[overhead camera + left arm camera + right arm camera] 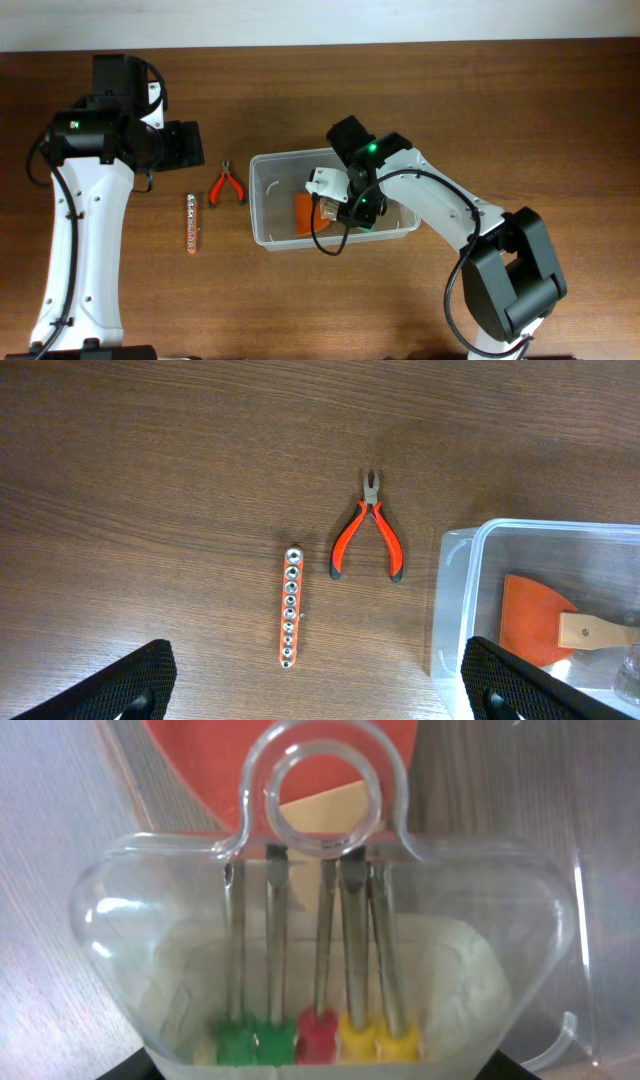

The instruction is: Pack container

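Note:
The clear plastic container (262, 222) stands mid-table. An orange scraper with a wooden handle (305, 212) lies inside it. My right gripper (338, 195) is down over the container, shut on a clear blister pack of small screwdrivers (320, 970) with green, red and yellow handles. The pack hangs over the scraper (195, 770). My left gripper (320, 695) is wide open and empty, above the table left of the container (455, 610). Red-handled pliers (368, 538) and an orange socket rail (289, 605) lie below it.
The pliers (227, 187) and the socket rail (193, 223) lie on the wooden table just left of the container. The container's near wall (585, 980) shows to the left of the pack. The left arm (100, 180) stands at the table's left side.

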